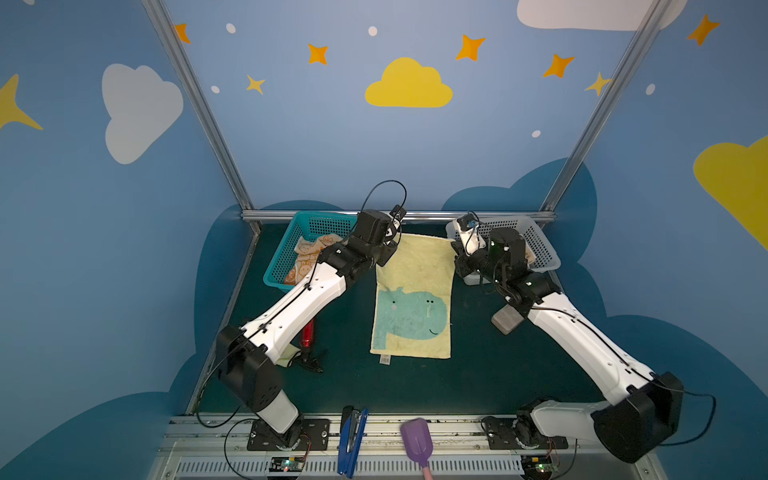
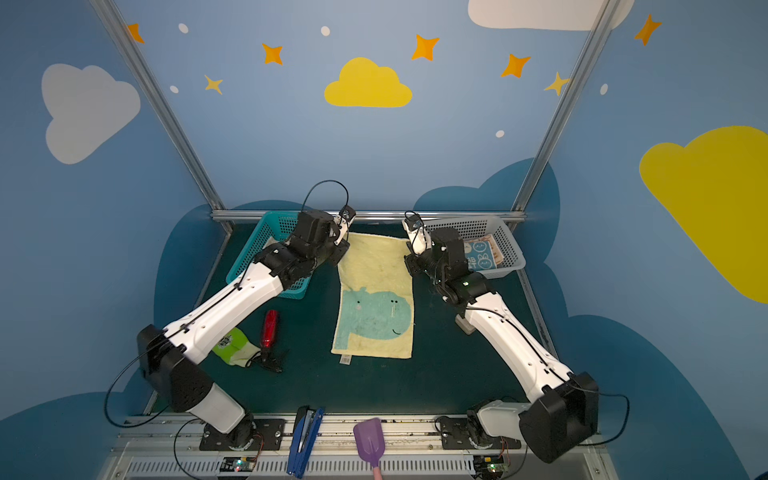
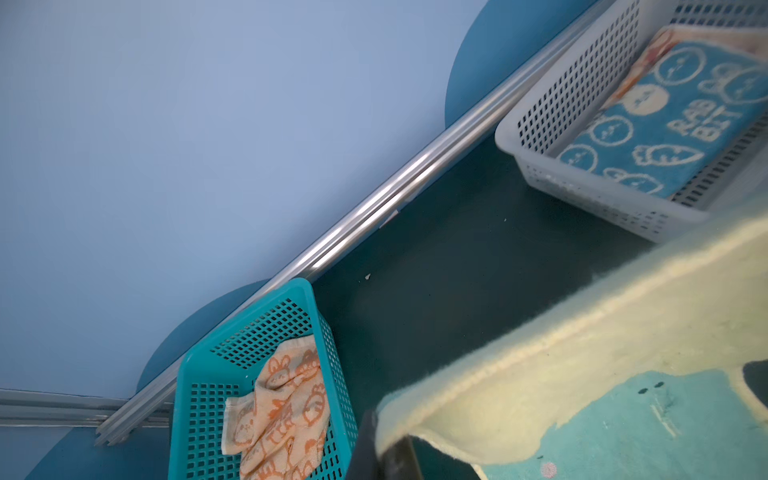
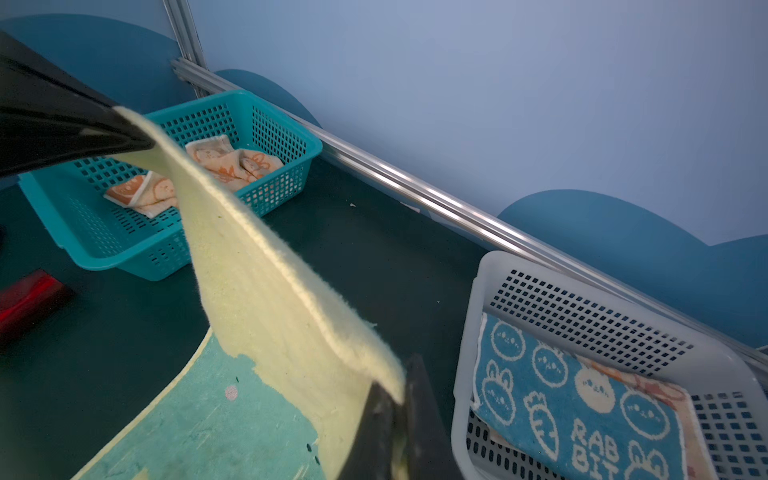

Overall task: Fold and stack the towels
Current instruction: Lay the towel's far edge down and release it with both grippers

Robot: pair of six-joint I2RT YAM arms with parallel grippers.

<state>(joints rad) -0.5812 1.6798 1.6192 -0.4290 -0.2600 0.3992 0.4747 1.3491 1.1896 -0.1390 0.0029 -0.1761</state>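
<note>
The yellow towel (image 1: 411,257) lies open in the middle of the table, long way from 12 to 6 o'clock, with a big green animal on it. Its 12 o'clock edge is lifted up. The orange rabbit towel (image 1: 305,259) sits crumpled in the teal basket (image 1: 279,257) at 10 o'clock. The blue rabbit towel (image 2: 480,255) lies folded in the white basket (image 2: 469,227) at 2 o'clock, on top of an orange towel (image 4: 648,384).

Bare mat (image 3: 436,249) lies open between teal basket (image 3: 266,328) and white basket (image 3: 540,124), behind the raised towel (image 3: 519,382).
</note>
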